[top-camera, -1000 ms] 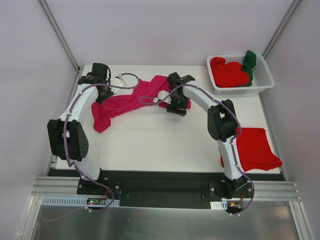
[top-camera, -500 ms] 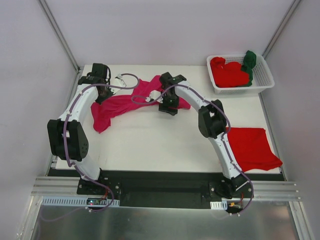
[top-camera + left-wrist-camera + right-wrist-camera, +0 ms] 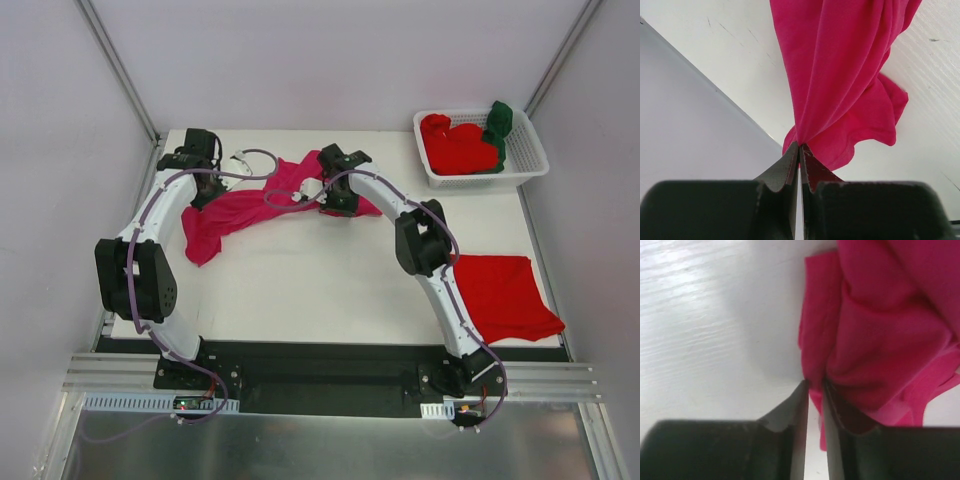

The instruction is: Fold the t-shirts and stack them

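A magenta t-shirt [image 3: 250, 208] lies crumpled across the back of the table. My left gripper [image 3: 205, 190] holds its left end: in the left wrist view the gripper [image 3: 799, 146] is shut on a pinched edge and the cloth [image 3: 840, 75] fans away from it. My right gripper [image 3: 335, 195] is at the shirt's right part; in the right wrist view the gripper [image 3: 815, 382] has its jaws drawn nearly together with a fold of the magenta cloth [image 3: 880, 340] between them. A bright red t-shirt [image 3: 505, 295] lies folded flat at the front right.
A white slotted basket [image 3: 533, 160] stands at the back right corner, holding red t-shirts [image 3: 455, 145] and a dark green one [image 3: 497, 125]. White walls close in on the left, back and right. The right arm arches over the table's middle.
My right gripper has moved left and back onto the magenta shirt, and its jaws have closed from wide open onto a fold. The left gripper has stayed shut in place.
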You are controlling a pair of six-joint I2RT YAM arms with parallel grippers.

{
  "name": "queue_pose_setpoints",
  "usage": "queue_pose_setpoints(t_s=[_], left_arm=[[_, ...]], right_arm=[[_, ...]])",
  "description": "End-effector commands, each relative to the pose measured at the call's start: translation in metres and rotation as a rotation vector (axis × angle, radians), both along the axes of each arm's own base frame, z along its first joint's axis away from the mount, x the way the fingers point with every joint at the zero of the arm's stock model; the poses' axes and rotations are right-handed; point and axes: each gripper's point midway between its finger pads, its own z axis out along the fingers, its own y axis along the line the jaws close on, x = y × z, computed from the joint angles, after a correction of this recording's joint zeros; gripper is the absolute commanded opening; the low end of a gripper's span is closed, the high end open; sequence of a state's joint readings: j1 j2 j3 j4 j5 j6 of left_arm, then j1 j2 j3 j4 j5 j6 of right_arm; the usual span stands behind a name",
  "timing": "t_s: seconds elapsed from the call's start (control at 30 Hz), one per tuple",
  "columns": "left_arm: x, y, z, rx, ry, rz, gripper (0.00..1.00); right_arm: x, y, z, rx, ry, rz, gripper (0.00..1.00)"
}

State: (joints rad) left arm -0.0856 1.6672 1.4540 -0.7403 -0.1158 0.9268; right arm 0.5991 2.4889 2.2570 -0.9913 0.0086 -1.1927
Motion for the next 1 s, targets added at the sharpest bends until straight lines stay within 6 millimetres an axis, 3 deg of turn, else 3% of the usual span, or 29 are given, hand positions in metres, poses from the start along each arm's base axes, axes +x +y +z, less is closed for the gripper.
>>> queue_pose_setpoints(t_s=[0.0, 0.33, 0.57, 0.83, 0.97], left_arm=[[-0.008, -0.002, 0.011, 0.005, -0.022, 0.011, 0.00], [-0.008, -0.009, 0.007, 0.009, -0.010, -0.008, 0.00], [-0.010, -0.012, 0.002, 0.015, 0.004, -0.017, 0.00], [-0.007, -0.013, -0.004, 0.033, 0.019, -0.020, 0.00], [-0.005, -0.014, -0.006, 0.048, 0.026, -0.038, 0.00]], right_arm=[[0.009, -0.007, 0.000, -0.025, -0.035, -0.030, 0.18], [0.001, -0.017, 0.014, -0.031, -0.038, -0.049, 0.08], [0.006, -0.031, 0.058, -0.031, -0.115, -0.078, 0.07], [0.010, -0.061, 0.129, -0.007, -0.222, -0.098, 0.08], [-0.005, -0.077, 0.146, -0.029, -0.195, -0.101, 0.08]])
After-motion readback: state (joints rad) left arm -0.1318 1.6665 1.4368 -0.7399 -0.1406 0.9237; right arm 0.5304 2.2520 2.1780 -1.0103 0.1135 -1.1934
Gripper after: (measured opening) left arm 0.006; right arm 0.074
